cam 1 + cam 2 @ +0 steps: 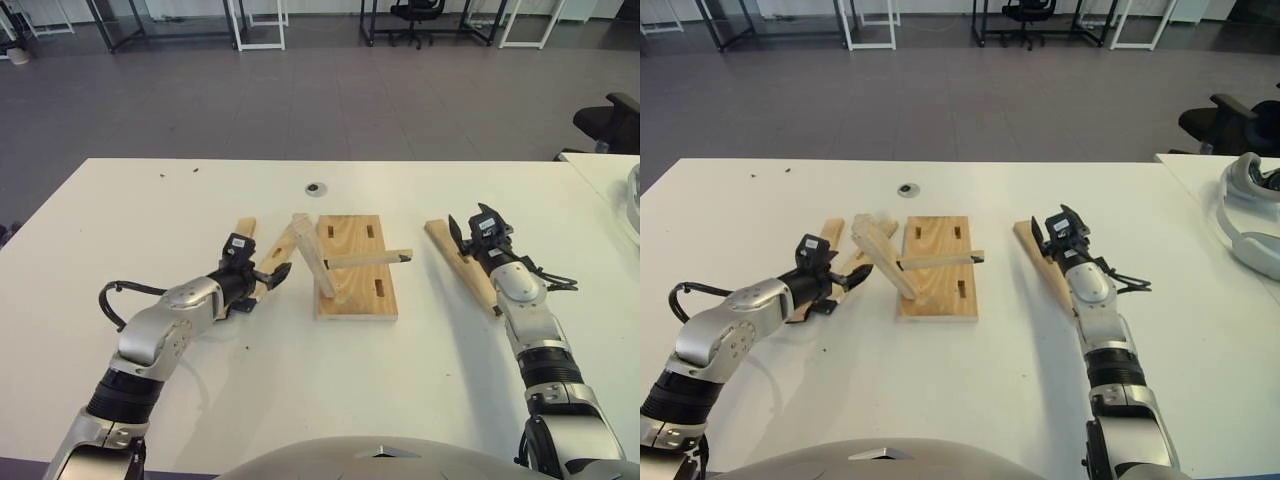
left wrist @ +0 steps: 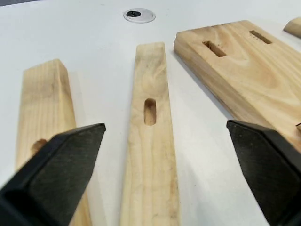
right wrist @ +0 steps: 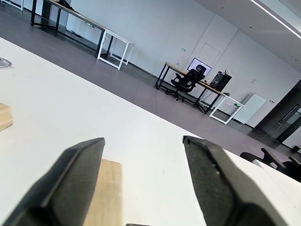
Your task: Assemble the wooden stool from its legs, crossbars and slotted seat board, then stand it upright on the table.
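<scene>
1. Your white table (image 1: 150, 210) holds the seat board (image 1: 372, 300) at its middle, slots up, with a leg standing in one slot and a crossbar joined to that leg.
2. The left gripper (image 1: 275, 272) hangs spread wide over a loose slotted leg (image 2: 150, 141). The right gripper (image 1: 470, 228), also parted, holds nothing above another leg (image 1: 450, 252).
3. If you close off-centre, the slotted leg could skid into the neighbouring leg (image 2: 44, 117) or topple the joined pair.
4. A cable grommet (image 1: 317, 188) lies beyond the board, out of your way.

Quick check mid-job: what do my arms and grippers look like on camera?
Both arms have rounded silver-grey shells with black joint rings: left arm, right arm. A black cable loops off the left forearm; thinner black wires leave the right one. The left gripper and right gripper are black, each with two blunt wedge-shaped fingers.
</scene>
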Motion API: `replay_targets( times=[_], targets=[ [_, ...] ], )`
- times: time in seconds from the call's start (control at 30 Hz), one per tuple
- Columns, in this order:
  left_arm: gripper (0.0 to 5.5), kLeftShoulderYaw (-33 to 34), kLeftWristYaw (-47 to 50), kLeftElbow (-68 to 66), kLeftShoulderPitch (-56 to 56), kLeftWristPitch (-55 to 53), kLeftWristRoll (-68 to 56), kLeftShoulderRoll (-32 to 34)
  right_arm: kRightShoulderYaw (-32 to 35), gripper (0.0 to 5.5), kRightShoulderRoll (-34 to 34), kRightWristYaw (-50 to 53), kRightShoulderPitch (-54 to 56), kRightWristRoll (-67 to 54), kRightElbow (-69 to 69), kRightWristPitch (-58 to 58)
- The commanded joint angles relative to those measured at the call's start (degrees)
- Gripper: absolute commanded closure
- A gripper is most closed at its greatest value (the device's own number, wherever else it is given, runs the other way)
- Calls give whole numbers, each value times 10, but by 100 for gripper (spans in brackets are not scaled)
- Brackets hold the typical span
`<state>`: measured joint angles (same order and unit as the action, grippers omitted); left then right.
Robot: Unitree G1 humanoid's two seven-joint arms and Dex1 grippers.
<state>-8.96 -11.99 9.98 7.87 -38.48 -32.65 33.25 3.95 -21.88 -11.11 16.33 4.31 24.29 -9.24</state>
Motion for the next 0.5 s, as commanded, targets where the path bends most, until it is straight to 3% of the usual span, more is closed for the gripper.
replay_targets(
  times=[0.03, 0.3, 0.5],
  targets=[
    [123, -30, -26, -45, 10, -9, 56, -11, -8, 240, 9, -4, 8, 0, 12, -2],
    [244, -27, -50, -65, 7, -17, 111, -34, -9, 240, 24, -15, 7, -19, 8, 7],
    [342, 9, -48, -79, 13, 0, 123, -74, 52, 240, 49, -133, 44, -218, -60, 174]
  ],
)
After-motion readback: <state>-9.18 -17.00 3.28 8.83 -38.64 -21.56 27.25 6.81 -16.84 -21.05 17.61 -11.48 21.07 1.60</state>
